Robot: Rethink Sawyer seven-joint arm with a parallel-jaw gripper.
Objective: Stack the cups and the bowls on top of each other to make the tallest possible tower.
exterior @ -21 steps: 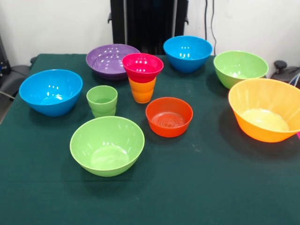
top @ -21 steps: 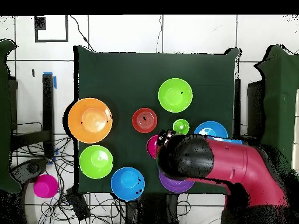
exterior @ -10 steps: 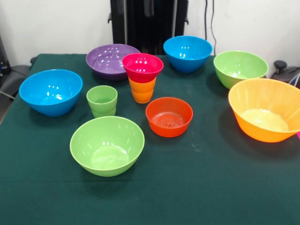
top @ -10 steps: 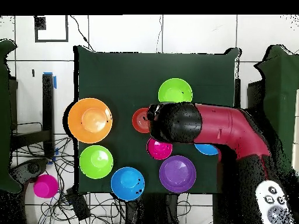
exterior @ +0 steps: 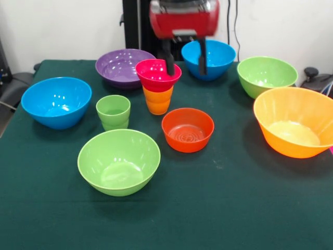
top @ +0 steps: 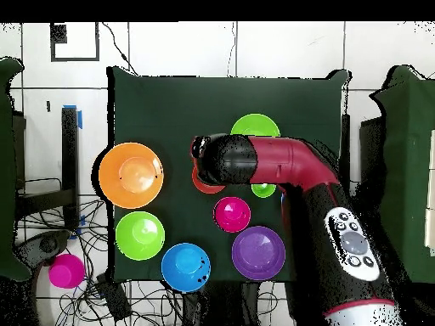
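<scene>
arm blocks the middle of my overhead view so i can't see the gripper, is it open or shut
Observer: Open. In the front view the gripper hangs above the table with its two fingers apart and nothing between them.
Operator: is the magenta bowl sitting on the table
Observer: No, it sits on top of the orange cup, which your view hides beneath it.
Operator: and what's hidden on my side of that stack
Observer: The small orange-red bowl, upright and empty.
</scene>
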